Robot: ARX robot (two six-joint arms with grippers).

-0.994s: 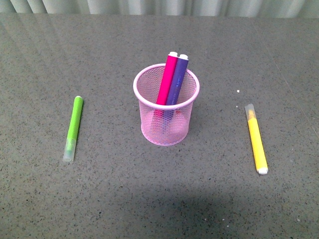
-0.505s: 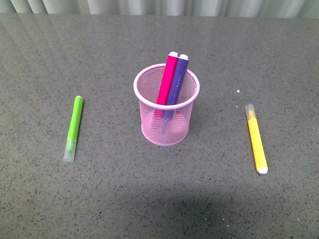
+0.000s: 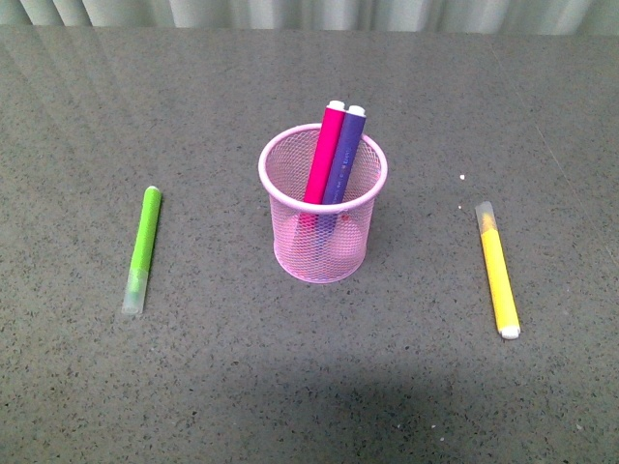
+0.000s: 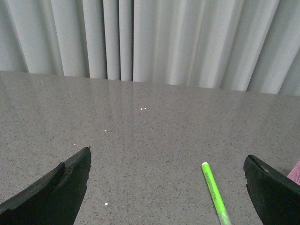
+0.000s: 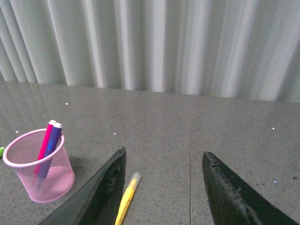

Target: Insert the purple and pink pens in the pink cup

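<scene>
You see both pens (image 3: 333, 155) standing in the cup (image 3: 322, 232) mid-worktop; both tools (image 4: 166, 187) (image 5: 161, 187) gape empty, so nothing remains.

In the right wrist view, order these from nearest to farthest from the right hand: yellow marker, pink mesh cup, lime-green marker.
1. Yellow marker, between the open right hand fingers.
2. Pink wire-mesh cup, off to its side.
3. Lime-green marker, beyond the cup at the picture's edge.

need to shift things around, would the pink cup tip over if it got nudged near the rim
Probably fairly easily. The pink cup is open wire mesh, so likely light. Both pens lean one way and stick out above the rim, raising the weight. It narrows toward the base, so a low push seems safer.
</scene>
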